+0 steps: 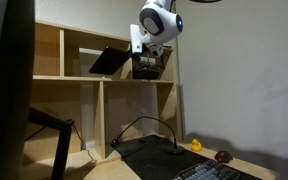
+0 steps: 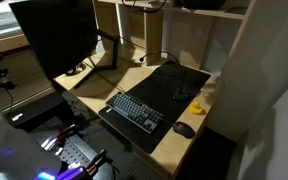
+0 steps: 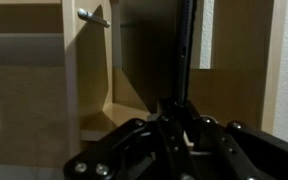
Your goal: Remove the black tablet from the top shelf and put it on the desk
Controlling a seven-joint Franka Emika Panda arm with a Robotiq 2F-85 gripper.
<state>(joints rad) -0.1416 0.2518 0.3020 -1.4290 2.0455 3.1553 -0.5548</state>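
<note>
The black tablet (image 1: 109,62) is tilted up, its right edge lifted off the board of the top shelf (image 1: 79,77) of the pale wooden unit. My gripper (image 1: 136,55) is shut on that right edge, just in front of the compartment. In the wrist view the tablet (image 3: 187,50) is a dark vertical sliver, edge-on, and it runs down between the closed jaws (image 3: 177,112). The desk shows in both exterior views (image 1: 102,170) (image 2: 84,100), below the shelf. The gripper and tablet are out of view in the exterior view that looks down on the desk.
On the desk lie a black desk mat (image 2: 174,85) with a keyboard (image 2: 136,110), a mouse (image 2: 184,130) and a yellow rubber duck (image 1: 195,146). A dark monitor (image 2: 54,40) stands at one side. Cables hang by the lower shelf (image 1: 134,125). An upright divider (image 3: 71,80) stands close beside the gripper.
</note>
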